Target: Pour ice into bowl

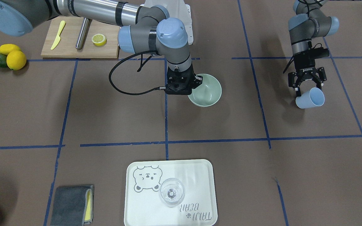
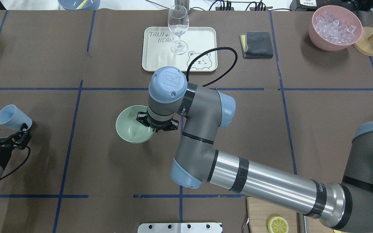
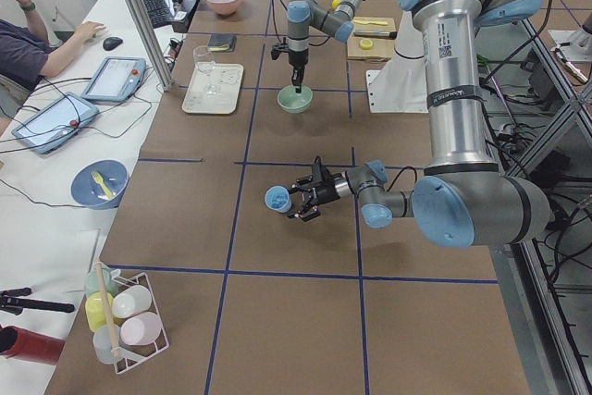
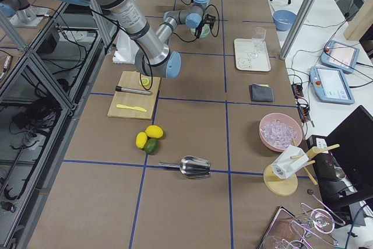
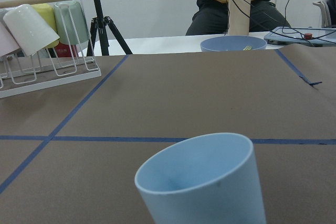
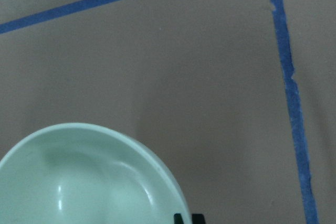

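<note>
The pale sage-green bowl point(image 1: 209, 92) point(image 2: 129, 126) is held just above the brown table near the middle and looks empty in the right wrist view point(image 6: 89, 182). My right gripper point(image 1: 196, 82) point(image 2: 155, 127) points straight down at the bowl's edge, its fingertips point(image 6: 181, 217) close together on the rim. My left gripper point(image 1: 306, 91) point(image 2: 10, 134) is open around a light blue cup point(image 1: 309, 98) point(image 2: 13, 118) point(image 5: 205, 182), which stands on the table; no ice shows inside it. The ice point(image 2: 334, 26) point(image 4: 280, 129) lies in a pink container.
The pink container point(image 2: 319, 40) stands at the far right, next to a grey cloth point(image 2: 256, 43). A tray point(image 1: 200, 175) carries a wine glass point(image 1: 171, 192). A cutting board point(image 1: 71, 47) holds a knife and half a lemon. A metal scoop point(image 4: 192, 166) lies near the lemons point(image 1: 14, 58).
</note>
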You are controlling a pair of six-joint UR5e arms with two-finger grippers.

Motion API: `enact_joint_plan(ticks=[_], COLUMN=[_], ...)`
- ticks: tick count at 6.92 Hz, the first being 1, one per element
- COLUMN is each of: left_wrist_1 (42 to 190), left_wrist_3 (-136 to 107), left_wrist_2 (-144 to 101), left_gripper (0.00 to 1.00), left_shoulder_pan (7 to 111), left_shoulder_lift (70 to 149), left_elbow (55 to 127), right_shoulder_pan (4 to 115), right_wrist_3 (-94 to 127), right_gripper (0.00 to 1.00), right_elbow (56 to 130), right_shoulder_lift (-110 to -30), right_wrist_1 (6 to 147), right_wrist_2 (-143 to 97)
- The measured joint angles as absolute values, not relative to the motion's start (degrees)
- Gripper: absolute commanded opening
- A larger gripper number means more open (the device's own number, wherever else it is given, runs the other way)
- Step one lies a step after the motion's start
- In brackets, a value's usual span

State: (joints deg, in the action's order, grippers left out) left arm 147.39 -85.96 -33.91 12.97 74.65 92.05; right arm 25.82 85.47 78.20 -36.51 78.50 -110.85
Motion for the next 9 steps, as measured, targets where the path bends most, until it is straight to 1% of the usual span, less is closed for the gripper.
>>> enact_joint_plan(ticks=[9], left_wrist_1=[150.1], left_wrist_3=[-82.0], left_wrist_2=[-37.1], left_gripper=[0.99], left_shoulder_pan=[16.5], left_shoulder_lift=[77.8], left_elbow=[89.7], right_shoulder_pan=[24.1], right_wrist_3=[85.3], right_gripper=[0.0], right_elbow=[77.6], right_shoulder_lift=[-36.3], right_wrist_1=[78.6], right_wrist_2=[-108.6])
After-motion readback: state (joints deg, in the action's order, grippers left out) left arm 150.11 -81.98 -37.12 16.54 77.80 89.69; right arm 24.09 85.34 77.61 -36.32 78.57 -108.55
